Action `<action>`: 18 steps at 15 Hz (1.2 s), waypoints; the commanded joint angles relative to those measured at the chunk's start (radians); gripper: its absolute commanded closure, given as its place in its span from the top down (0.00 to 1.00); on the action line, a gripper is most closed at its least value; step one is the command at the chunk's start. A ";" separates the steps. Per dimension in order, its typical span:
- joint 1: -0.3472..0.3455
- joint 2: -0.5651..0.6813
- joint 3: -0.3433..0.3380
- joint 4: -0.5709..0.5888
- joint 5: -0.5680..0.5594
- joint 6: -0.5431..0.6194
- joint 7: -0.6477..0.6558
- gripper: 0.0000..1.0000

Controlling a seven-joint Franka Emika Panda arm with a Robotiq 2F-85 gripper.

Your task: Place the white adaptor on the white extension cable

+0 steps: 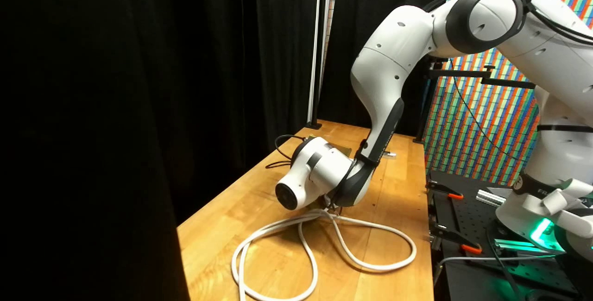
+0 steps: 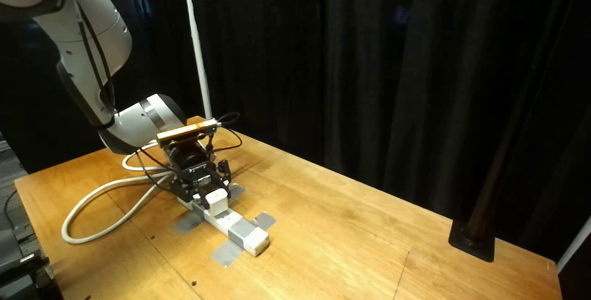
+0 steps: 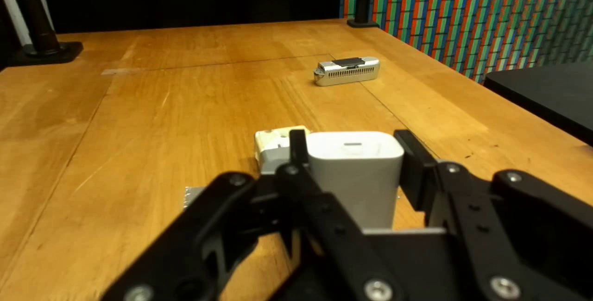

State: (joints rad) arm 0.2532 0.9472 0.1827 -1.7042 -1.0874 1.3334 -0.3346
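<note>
The white adaptor (image 3: 356, 185), a small upright white block with a slot in its top, is between my gripper's (image 3: 352, 148) black fingers in the wrist view. Both fingers appear to touch its sides. In an exterior view the adaptor (image 2: 218, 203) stands at the white socket block (image 2: 256, 241) of the extension cable, over its middle. Whether it is seated cannot be told. The block is strapped to the table with grey tape; its far end (image 3: 273, 140) shows in the wrist view. The cable's white cord (image 1: 309, 250) lies in big loops behind the arm. An exterior view hides the gripper and adaptor behind the arm.
Grey tape (image 2: 227, 252) sticks to the wooden table (image 2: 351, 254) beside the block. A silver slotted piece (image 3: 347, 73) lies farther along the table. A post with a black foot (image 2: 472, 241) stands at the edge. Clamps (image 1: 456, 241) grip the table's side near the robot base.
</note>
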 commanded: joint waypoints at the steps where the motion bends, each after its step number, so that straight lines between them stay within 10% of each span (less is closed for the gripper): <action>1: 0.002 0.055 0.015 0.046 -0.009 0.022 0.006 0.23; 18: 0.014 0.085 -0.006 0.067 -0.073 -0.029 -0.001 0.23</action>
State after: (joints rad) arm 0.2692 0.9768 0.1850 -1.6933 -1.1223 1.2955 -0.3354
